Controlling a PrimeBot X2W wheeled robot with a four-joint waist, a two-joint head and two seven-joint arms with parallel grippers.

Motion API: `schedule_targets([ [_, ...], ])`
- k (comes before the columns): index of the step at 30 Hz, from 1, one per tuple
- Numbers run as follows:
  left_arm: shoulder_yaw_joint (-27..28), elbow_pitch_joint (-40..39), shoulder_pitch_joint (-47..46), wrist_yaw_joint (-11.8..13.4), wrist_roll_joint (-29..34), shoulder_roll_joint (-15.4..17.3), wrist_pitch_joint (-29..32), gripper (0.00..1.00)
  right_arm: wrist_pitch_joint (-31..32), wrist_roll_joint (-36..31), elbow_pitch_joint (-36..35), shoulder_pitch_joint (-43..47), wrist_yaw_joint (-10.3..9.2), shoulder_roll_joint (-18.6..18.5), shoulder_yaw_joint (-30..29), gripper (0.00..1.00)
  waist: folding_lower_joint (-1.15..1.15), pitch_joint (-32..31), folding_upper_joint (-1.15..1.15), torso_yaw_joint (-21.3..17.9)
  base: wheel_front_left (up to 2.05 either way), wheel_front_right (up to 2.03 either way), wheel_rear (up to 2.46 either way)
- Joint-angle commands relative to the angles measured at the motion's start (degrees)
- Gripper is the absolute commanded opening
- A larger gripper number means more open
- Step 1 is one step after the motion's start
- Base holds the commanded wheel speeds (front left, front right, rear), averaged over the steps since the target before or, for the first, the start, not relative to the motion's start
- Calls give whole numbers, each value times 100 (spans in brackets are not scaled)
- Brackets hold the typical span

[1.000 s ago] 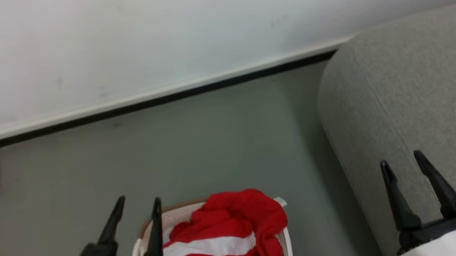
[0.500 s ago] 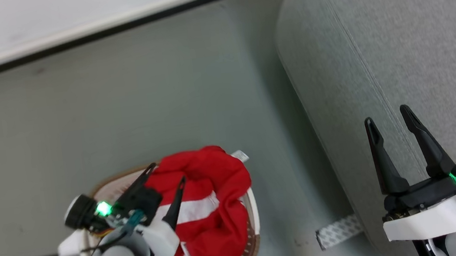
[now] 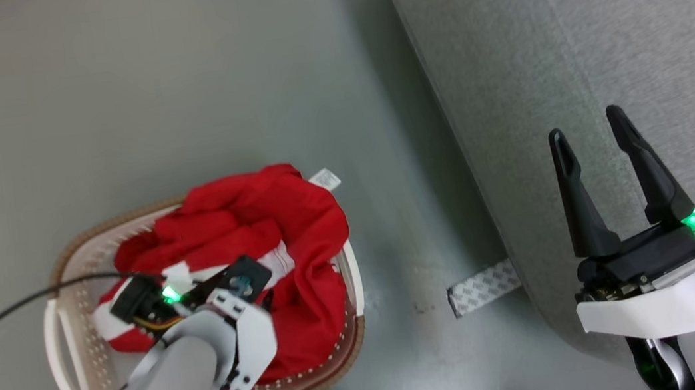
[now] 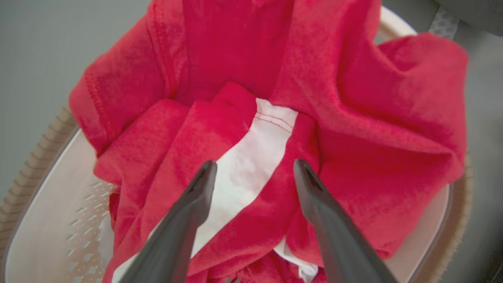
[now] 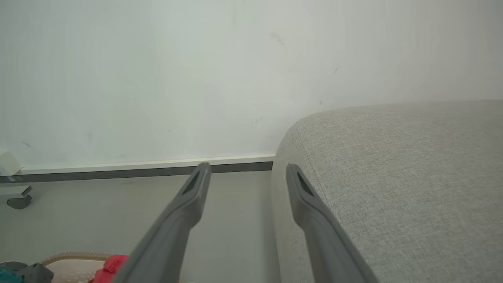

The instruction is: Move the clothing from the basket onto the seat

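The clothing lies heaped in the basket on the grey floor. The left gripper points down into it, fingers spread astride a white stripe, grasping nothing. The right gripper hovers spread and empty over the rounded arm of the seat, near the basket. A pale wall stands behind.

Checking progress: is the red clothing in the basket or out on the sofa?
In the basket. The clothing lies bunched inside it, left gripper open over it, nothing gripped.
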Motion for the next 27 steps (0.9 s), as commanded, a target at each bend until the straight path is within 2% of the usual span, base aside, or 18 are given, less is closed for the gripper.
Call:
schedule_targets([
  [1, -84, 98, -186, 14, -75, -6, 28, 100, 4, 19, -75, -125, 2, 2, -13, 100, -2, 331, 0, -17, 0, 0, 0],
  [9, -316, 692, -917, 13, -97, 195, 426, 100, 4, 98, -490, -369, 2, 2, 57, 100, -2, 1210, 0, -112, 0, 0, 0],
  [14, -377, 883, -1055, 12, -164, 167, 361, 100, 4, 157, -593, -355, 2, 3, 99, 100, -2, 1409, 0, -161, 0, 0, 0],
  [15, -413, 927, -1058, 12, -166, 147, 333, 37, 3, 154, -588, -353, 2, 3, 106, 100, -2, 1421, 0, -166, 0, 0, 0],
  [16, -432, 969, -1058, 12, -184, 125, 320, 0, 4, 158, -574, -355, 2, 3, 105, 100, -2, 1420, 0, -165, 0, 0, 0],
  [21, -389, 1103, -885, 12, -368, 6, 85, 0, 3, 177, -465, -348, 2, 3, 66, 100, -2, 1167, 0, -64, 0, 0, 0],
  [27, 76, 1161, -407, 34, -1027, -268, -530, 0, 4, 103, -228, -145, 2, 1, 4, 100, -2, 318, 0, 233, 0, 0, 0],
])
